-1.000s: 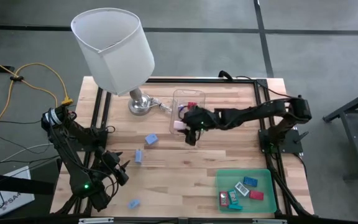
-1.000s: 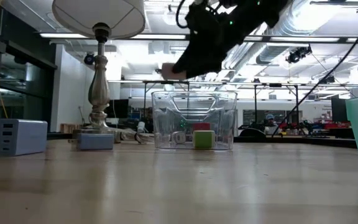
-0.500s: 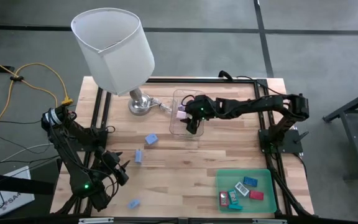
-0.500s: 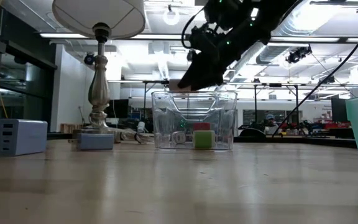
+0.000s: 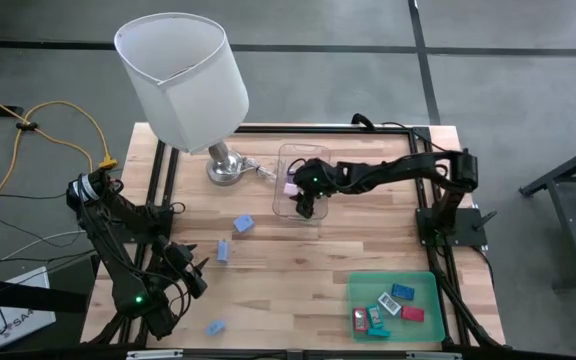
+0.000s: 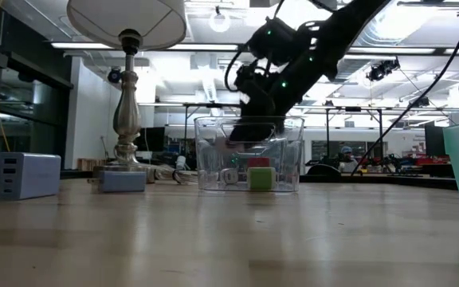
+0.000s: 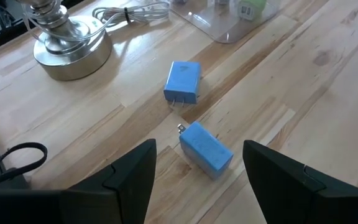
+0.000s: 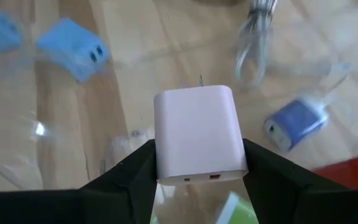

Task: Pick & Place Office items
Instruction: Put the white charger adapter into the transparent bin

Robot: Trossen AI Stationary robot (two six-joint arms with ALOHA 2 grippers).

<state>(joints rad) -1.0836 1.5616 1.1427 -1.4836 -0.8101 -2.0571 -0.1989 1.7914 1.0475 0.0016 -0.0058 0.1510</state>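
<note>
The right gripper [image 8: 197, 180] is clamping a pink charger block [image 8: 199, 134] between its two fingers, holding the block by its flat side faces with the metal prongs pointing away from the wrist. In the high view this gripper [image 5: 301, 190] is hanging over the clear plastic box [image 5: 290, 205] just above the frame's centre, and in the low view it is reaching down inside the box's rim [image 6: 249, 121].

Below the held block, a blue charger [image 8: 297, 123], a red piece [image 8: 353, 171] and a green one [image 6: 260, 177] are lying on the box floor.

The pink block looks light, rigid and smooth-skinned, so it is probably prone to slipping or twisting; gripping across the broad flat faces near mid-body seems the safest hold, well clear of the prongs.

Further out, three blue chargers [image 7: 183, 81] [image 7: 206, 148] are lying on the table [image 5: 278, 260] left of centre, and the green tray [image 5: 353, 290] at the lower right is holding more pieces. The left gripper [image 7: 197, 180] is waiting at the lower left, fingers apart and empty.
</note>
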